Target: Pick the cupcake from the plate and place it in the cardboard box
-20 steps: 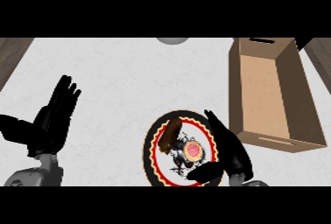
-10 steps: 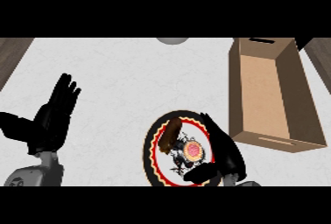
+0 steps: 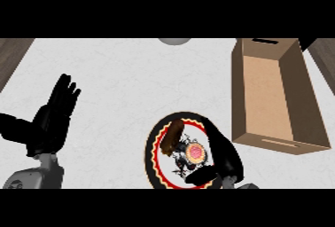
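A: Head view, what are you getting?

B: I'm looking steeply down at the counter (image 3: pixel 131 80). The plate (image 3: pixel 152 153) is lying near the lower edge, centre-right. The cupcake (image 3: pixel 195 152) is sitting on it, pink top showing, right of the plate's middle.

A: Right hand?

B: The right hand (image 3: pixel 226 155) is coming in from below and covering the plate's right side. Its fingers (image 3: pixel 219 139) are open at the cupcake's right side, and the thumb is closing in at the near side. I'm reading that as not yet gripping the cupcake. The cupcake isn't lifted; it's resting on the plate.

A: Left?

B: The left hand (image 3: pixel 51 122) is resting at the far left, fingers straight and pointing up, holding nothing. It's well apart from the plate.

A: Box?

B: The box (image 3: pixel 262 102) is lying open-topped at the right, running from the top edge down. Its near corner is sitting just beside the right hand. I'm seeing nothing inside it.

A: Anything else?

B: A brown shape is showing at the plate's upper left, and I can't tell what it is. A grey round thing (image 3: pixel 173 41) is poking in at the top edge.
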Robot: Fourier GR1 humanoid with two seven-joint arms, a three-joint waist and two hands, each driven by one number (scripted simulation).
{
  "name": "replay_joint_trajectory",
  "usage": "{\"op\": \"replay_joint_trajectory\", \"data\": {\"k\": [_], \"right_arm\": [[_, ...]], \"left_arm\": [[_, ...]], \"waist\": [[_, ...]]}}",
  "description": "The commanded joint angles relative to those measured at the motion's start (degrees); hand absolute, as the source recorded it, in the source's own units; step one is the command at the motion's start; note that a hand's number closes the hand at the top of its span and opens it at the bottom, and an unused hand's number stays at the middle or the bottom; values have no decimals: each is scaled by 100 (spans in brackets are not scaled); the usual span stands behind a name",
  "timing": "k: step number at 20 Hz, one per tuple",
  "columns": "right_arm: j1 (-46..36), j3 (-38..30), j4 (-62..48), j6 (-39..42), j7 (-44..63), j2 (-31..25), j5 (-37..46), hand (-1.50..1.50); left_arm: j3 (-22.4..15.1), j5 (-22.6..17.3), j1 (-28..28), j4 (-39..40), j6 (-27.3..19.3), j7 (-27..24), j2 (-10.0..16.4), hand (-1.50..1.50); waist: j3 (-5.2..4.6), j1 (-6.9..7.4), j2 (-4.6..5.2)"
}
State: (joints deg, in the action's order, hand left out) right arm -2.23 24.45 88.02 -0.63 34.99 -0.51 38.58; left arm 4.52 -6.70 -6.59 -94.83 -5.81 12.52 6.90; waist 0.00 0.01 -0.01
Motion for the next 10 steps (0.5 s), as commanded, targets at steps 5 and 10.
{"op": "replay_joint_trajectory", "data": {"k": [5,10], "right_arm": [[-205,0,-100,33,-352,-138,196,150],[77,272,10,-147,-429,-257,756,150]], "left_arm": [[96,-90,453,-185,277,-180,25,0],[41,-107,406,-396,247,76,-23,0]], "waist": [[0,15,-1],[0,5,-5]]}}
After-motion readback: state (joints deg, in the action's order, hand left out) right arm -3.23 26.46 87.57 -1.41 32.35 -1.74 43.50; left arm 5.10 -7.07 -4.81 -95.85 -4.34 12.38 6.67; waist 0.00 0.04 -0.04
